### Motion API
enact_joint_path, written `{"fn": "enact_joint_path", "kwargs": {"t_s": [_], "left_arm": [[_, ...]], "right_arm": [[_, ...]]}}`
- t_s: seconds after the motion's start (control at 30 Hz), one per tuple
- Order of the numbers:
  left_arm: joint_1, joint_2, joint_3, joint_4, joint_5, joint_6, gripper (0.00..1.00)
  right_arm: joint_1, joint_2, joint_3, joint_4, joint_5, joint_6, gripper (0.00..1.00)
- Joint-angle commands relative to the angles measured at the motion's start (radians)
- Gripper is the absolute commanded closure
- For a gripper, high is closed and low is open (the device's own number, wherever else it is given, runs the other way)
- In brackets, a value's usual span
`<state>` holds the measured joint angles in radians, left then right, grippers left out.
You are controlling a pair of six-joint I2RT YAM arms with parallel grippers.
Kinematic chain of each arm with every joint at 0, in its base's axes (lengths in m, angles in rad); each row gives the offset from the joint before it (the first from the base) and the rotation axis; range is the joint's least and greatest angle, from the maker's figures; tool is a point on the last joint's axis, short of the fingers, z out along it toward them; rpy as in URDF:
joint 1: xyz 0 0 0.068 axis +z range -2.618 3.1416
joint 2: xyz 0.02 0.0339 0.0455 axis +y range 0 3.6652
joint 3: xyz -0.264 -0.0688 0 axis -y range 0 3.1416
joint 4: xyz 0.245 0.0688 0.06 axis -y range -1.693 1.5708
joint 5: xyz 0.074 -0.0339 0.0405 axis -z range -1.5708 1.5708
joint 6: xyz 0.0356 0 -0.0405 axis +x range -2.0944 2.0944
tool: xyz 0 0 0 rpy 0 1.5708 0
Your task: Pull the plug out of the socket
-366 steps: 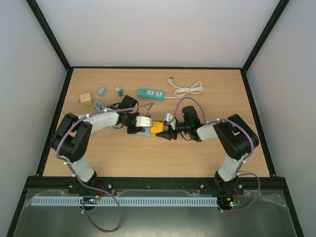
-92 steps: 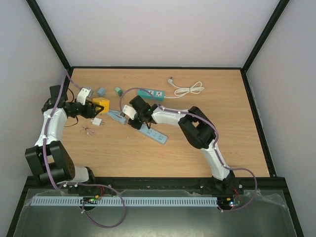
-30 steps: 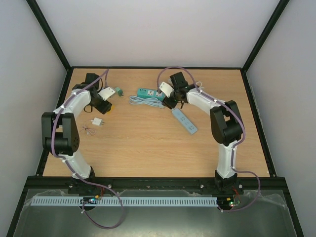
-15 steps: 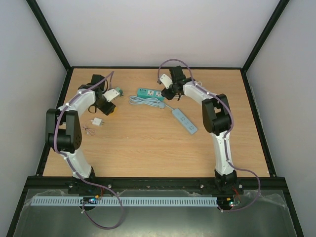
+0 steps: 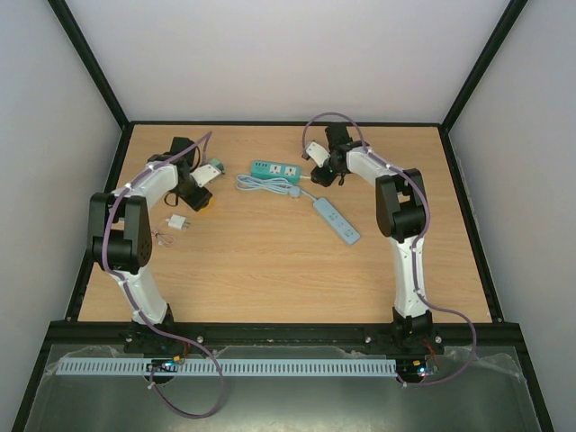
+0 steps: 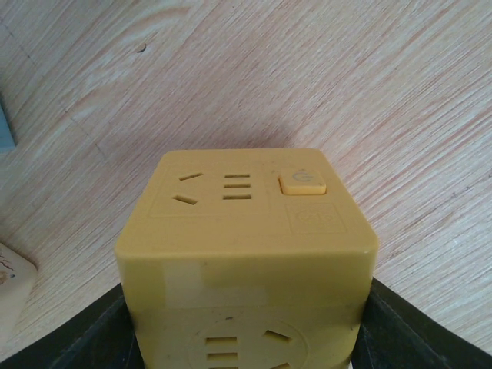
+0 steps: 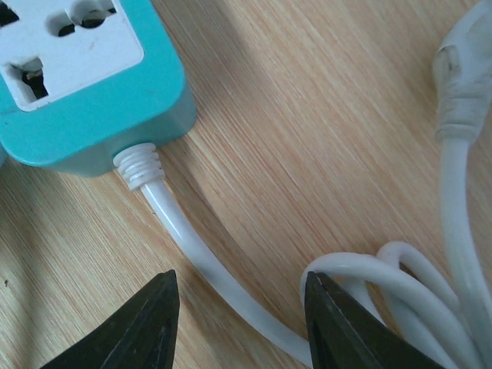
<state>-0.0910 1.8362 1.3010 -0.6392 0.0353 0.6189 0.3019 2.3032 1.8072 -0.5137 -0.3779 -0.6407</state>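
L pincer (image 6: 246,342) clamping yellow socket cube (image 6: 246,231), R pincer (image 7: 240,327) astride white cable (image 7: 196,257)

The right gripper (image 7: 242,323) holds its black fingertips (image 7: 146,323) apart above the wooden table (image 7: 307,115), straddling the white cord (image 7: 192,250) of the teal power strip (image 7: 84,84) on the left — a coiled white cable (image 7: 453,192) lies right.

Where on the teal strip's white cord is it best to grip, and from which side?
Grip the cord just past the ribbed collar of the teal strip, from above, one finger on each side. There it lies flat and single on the table; farther along it bunches into loops.
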Motion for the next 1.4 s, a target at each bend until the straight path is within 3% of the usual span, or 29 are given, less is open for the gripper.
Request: {"fn": "enact_joint_path", "kwargs": {"t_s": [0.0, 0.4, 0.6, 0.83, 0.97, 1.17, 1.37], "left_arm": [[-0.012, 0.024, 0.027, -0.003, -0.042, 0.004, 0.63], [-0.021, 0.033, 0.032, -0.01, -0.05, 0.01, 0.4], [-0.021, 0.033, 0.032, -0.016, -0.05, 0.015, 0.24], [-0.021, 0.024, 0.038, -0.023, -0.04, 0.014, 0.13], [-0.021, 0.006, 0.039, -0.027, -0.035, 0.014, 0.01], [-0.021, -0.022, 0.043, -0.012, -0.019, 0.004, 0.0], [-0.021, -0.036, 0.049, -0.007, -0.004, -0.004, 0.0]], "right_arm": [[-0.006, 0.023, -0.009, -0.049, 0.031, -0.03, 0.56], [-0.065, 0.034, -0.015, -0.133, 0.057, -0.068, 0.82], [-0.118, 0.002, -0.073, -0.153, 0.068, -0.076, 0.92], [-0.205, -0.093, -0.217, -0.172, 0.068, -0.094, 0.94], [-0.249, -0.168, -0.356, -0.182, 0.079, -0.13, 0.94], [-0.278, -0.265, -0.553, -0.186, 0.093, -0.16, 0.93], [-0.277, -0.365, -0.68, -0.26, 0.008, -0.161, 0.9]]}}
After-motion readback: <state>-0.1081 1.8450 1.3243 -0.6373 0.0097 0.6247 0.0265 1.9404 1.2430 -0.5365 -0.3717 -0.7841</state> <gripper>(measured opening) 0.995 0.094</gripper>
